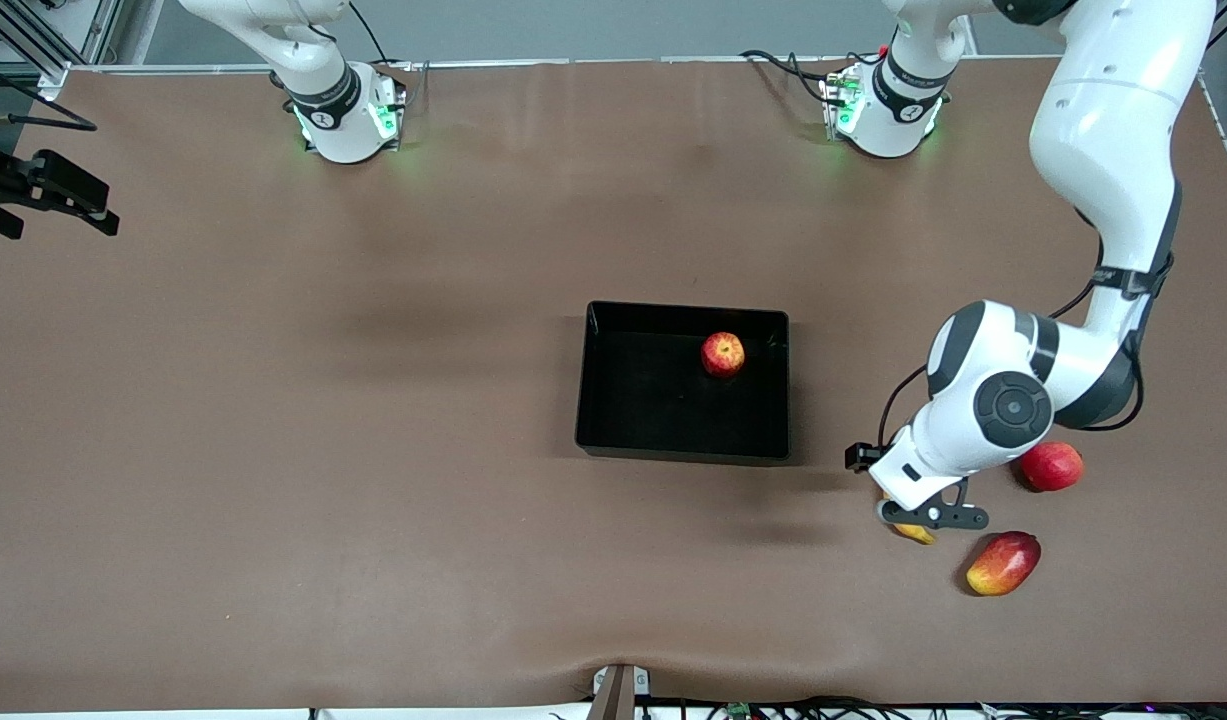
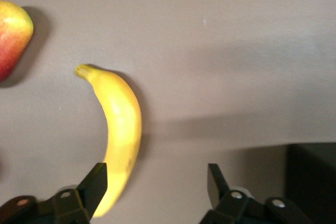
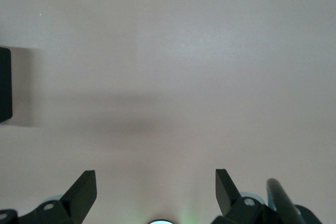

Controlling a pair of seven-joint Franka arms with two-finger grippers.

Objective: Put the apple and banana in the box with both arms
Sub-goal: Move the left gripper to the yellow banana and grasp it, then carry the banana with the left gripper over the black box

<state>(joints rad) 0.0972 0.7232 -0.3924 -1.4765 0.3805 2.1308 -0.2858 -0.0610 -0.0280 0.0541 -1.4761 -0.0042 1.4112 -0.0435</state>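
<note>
The black box (image 1: 613, 425) stands mid-table with the apple (image 1: 723, 354) inside it, near the wall toward the robots' bases. The banana (image 2: 123, 129) lies on the table toward the left arm's end; in the front view only its yellow tip (image 1: 915, 532) shows under the left hand. My left gripper (image 1: 928, 515) hovers low over the banana's end, open and empty (image 2: 157, 187), with the banana beside one finger (image 2: 97, 182). My right gripper (image 1: 63, 195) waits raised at the right arm's end of the table, open and empty (image 3: 156, 190).
A red-and-yellow mango (image 1: 1003, 563) lies beside the banana, nearer the front camera, and shows in the left wrist view (image 2: 10, 35). A pinkish-red round fruit (image 1: 1051, 466) lies under the left arm's elbow. A corner of the box (image 2: 315, 182) shows near the left gripper.
</note>
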